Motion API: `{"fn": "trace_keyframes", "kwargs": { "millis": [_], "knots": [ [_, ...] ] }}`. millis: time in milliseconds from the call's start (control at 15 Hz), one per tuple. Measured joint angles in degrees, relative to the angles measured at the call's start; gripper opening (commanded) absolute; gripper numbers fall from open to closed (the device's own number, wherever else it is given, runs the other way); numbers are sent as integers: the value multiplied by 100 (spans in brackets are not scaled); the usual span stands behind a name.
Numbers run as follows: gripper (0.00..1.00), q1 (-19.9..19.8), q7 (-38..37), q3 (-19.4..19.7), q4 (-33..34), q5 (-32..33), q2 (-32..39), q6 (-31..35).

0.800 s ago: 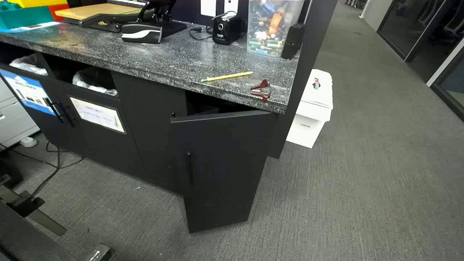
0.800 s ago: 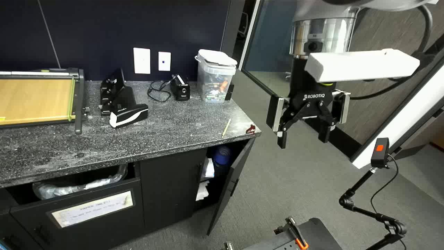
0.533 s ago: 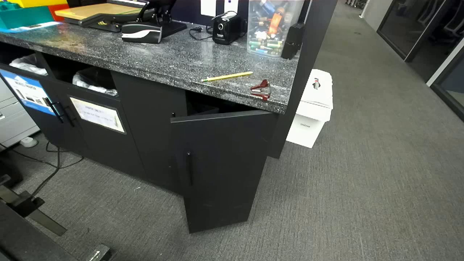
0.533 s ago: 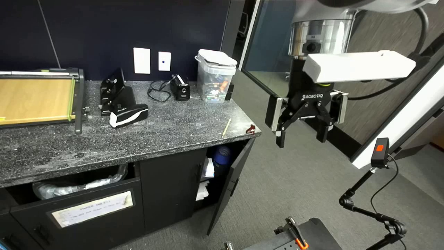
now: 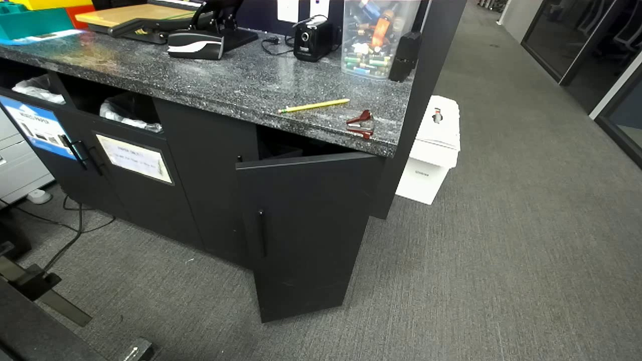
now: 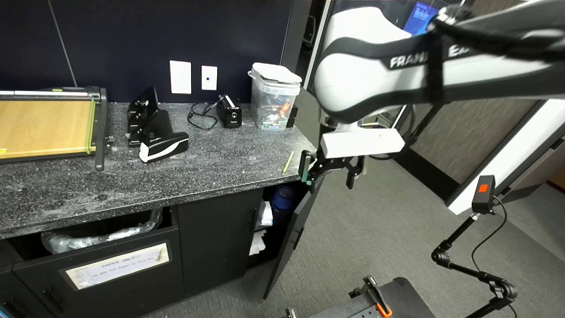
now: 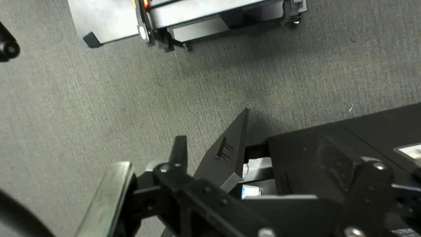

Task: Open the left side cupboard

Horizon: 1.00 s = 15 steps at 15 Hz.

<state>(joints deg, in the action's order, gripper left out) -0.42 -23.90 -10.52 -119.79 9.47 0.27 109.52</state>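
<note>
The end effector [image 6: 331, 185] has its fingers spread well apart, with nothing held. In an exterior view it overlaps the right near corner of the worktop [image 6: 220, 154], yet the wrist view looks down from high up, and it seems to touch nothing. Below, the right door [image 5: 306, 235] stands ajar. Just to its left is the left door [image 6: 216, 243], shut, with an upright handle [image 6: 254, 217] by its right edge; by the task's words, this is probably the one to open.

To do that well, come down on the near side, keep clear of the right door, and bring one finger to each side of the handle before squeezing. Then pull toward the near side in an arc bending left, since it likely hinges at the left edge. Knocking the right door, which sticks out close by, seems the main risk.

The worktop is dark speckled stone. A pencil [image 6: 288, 162] and a red staple remover [image 5: 362, 117] lie by its right near corner; a tub [image 6: 274, 99] and a sharpener [image 6: 229, 112] stand farther back, a trimmer [image 6: 46, 126] to the left. Grey carpet [image 5: 501, 281] spreads around, with a white box [image 5: 424, 173] past the right end.
</note>
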Motion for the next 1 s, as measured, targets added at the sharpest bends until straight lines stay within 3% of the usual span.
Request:
{"fn": "trace_keyframes", "kwargs": {
  "millis": [400, 1000],
  "knots": [
    [100, 262, -43, 507, 356, 383, 1992, 2100],
    [100, 1153, -45, 1206, 2281, 378, 4666, 3880]
  ]
}}
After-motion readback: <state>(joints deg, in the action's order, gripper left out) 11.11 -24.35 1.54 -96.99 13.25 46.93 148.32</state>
